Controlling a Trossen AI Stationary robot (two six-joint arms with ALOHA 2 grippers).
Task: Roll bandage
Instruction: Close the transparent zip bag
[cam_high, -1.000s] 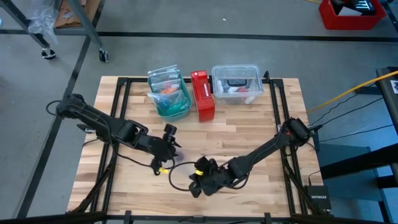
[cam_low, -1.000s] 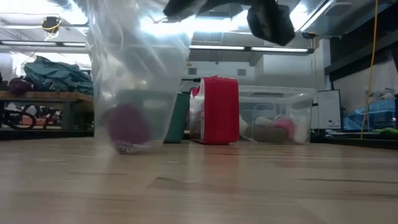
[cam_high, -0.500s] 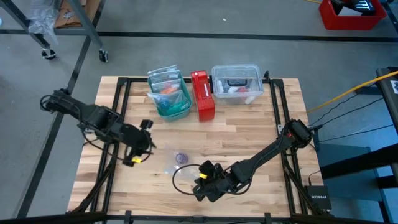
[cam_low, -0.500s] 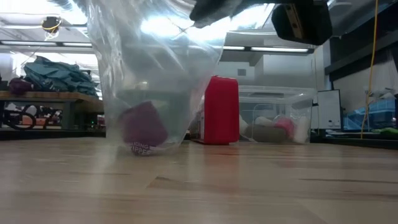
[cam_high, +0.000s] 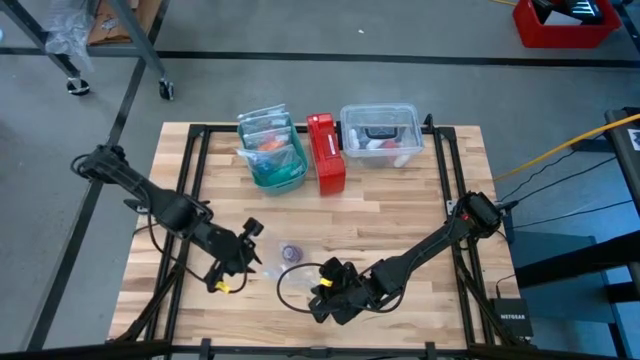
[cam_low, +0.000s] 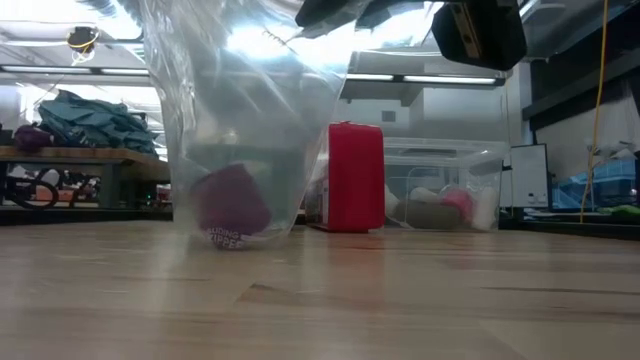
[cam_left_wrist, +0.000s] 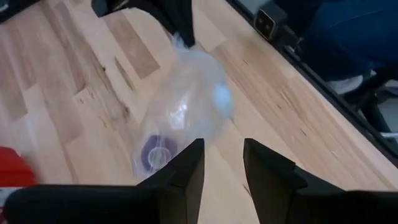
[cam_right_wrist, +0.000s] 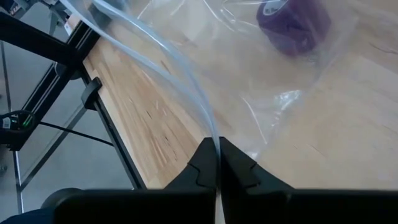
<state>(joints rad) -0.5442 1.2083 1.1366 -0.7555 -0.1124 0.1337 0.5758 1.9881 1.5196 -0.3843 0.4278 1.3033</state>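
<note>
The bandage (cam_high: 291, 252) is a small purple roll lying inside a clear plastic bag (cam_low: 240, 120), whose bottom rests on the table near the middle front. The roll also shows through the bag in the low view (cam_low: 232, 200) and in both wrist views (cam_left_wrist: 153, 151) (cam_right_wrist: 291, 25). My right gripper (cam_high: 323, 290) stands just right of the bag and nearer the front, shut on the bag's film. My left gripper (cam_left_wrist: 222, 163) is open with nothing between its fingers. It hovers left of the bag (cam_high: 248, 256), pointing at it. My right gripper pinches a thin edge of the clear bag's film (cam_right_wrist: 213, 144) between its two shut fingers. One layer or several, I cannot tell. The film rises from the table to the fingers. The bag's bottom, with the bandage in it, stays on the wood.
Along the far edge stand a teal bin of bagged items (cam_high: 272, 152), a red box (cam_high: 325, 152) and a clear lidded container (cam_high: 380, 135). Black frame rails (cam_high: 190, 200) run down both table sides. A black cable (cam_high: 285, 290) loops by the right gripper.
My left gripper has drawn back from the bag toward the table's left edge, then come a little nearer the front. The bag and the bandage in it have slid slightly toward the right, and the bag now stands held up only by my right gripper.
</note>
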